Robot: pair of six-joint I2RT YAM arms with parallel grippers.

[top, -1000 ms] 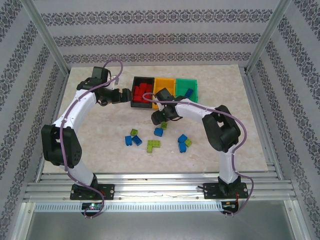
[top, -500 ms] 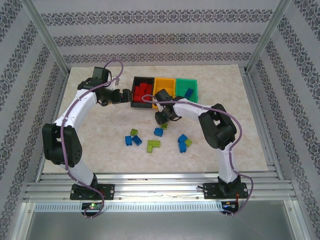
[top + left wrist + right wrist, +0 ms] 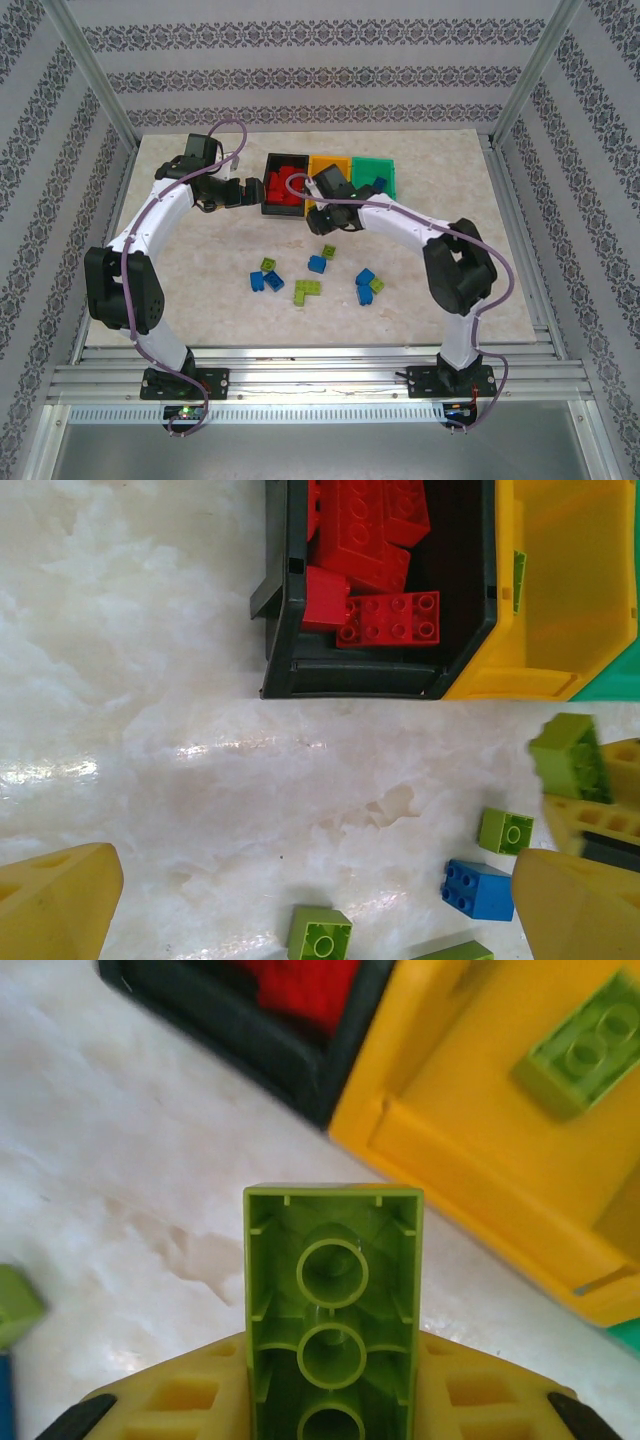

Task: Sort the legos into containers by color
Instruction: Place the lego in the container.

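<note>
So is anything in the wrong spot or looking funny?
Only one thing looks funny: the lime brick lies in the orange bin, while the green bin holds a blue brick. Colours do not match the bins, yet I see no bin with mixed colours. The black bin holds red bricks.

No text, label, brand, number or sign can be read on the red bricks (image 3: 390, 630), the lime green brick (image 3: 333, 1290), the black bin (image 3: 350, 677), the orange bin (image 3: 570, 580) or the surface (image 3: 150, 730).
</note>
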